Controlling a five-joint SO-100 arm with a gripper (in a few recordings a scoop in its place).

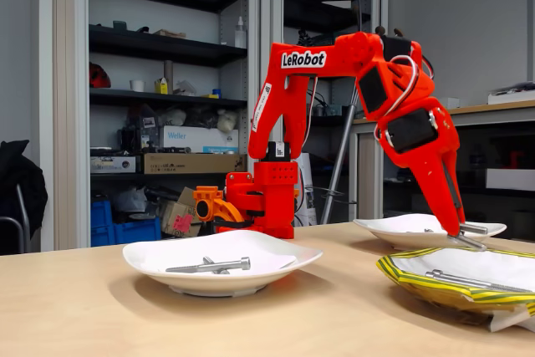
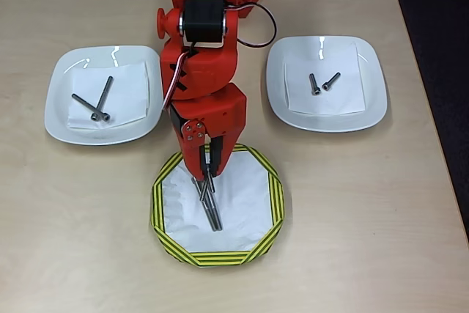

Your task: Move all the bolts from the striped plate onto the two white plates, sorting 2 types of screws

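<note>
Gripper (image 2: 205, 179) over the striped plate (image 2: 165, 210)

Lower centre of the overhead view, I see narrow jaws holding two short bolts.

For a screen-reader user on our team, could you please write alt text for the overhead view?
A red robot arm reaches down over the striped plate, its gripper holding two short bolts. On the wooden table, the left white plate holds two long bolts; the right white plate holds two short bolts.

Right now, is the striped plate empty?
No. The striped plate holds two long bolts, with the gripper over their upper ends.
</note>
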